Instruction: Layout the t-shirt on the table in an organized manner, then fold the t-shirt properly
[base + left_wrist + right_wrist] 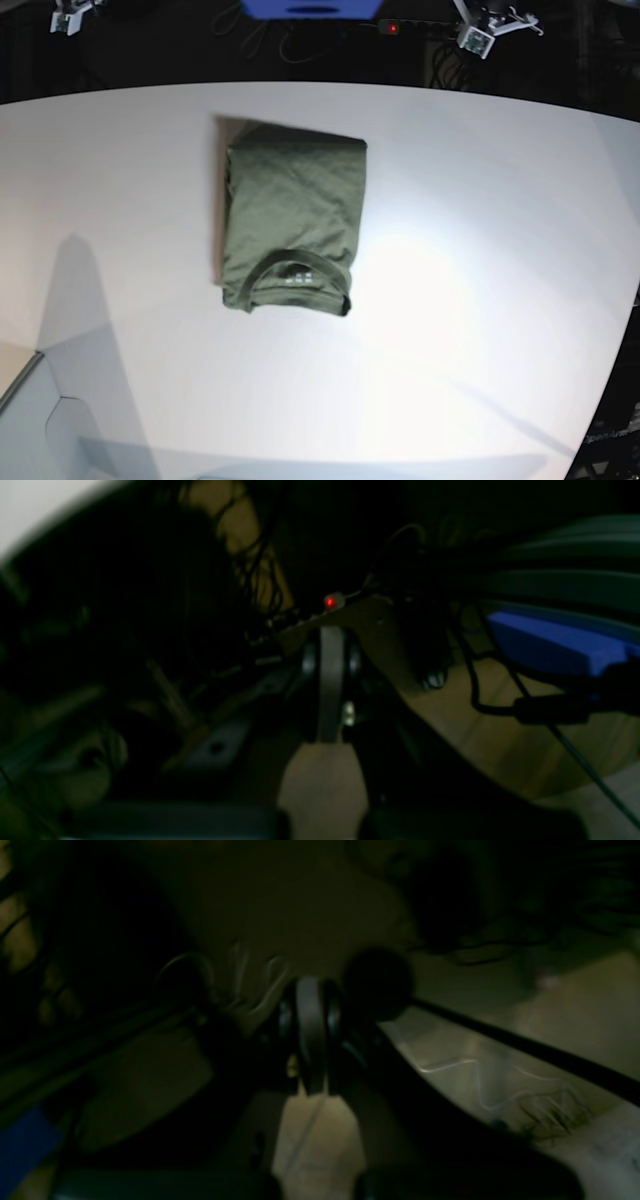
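the t-shirt (292,222) lies folded into a neat upright rectangle, left of centre on the white surface (480,300), collar at the 6 o'clock end with a small label print showing inside the neck. bare surface all round it. both arms are off the surface. left tool (331,680) pressed together, pinching nothing, dim cables behind it. right tool (311,1035) likewise pressed together and empty in a dark, blurred view.
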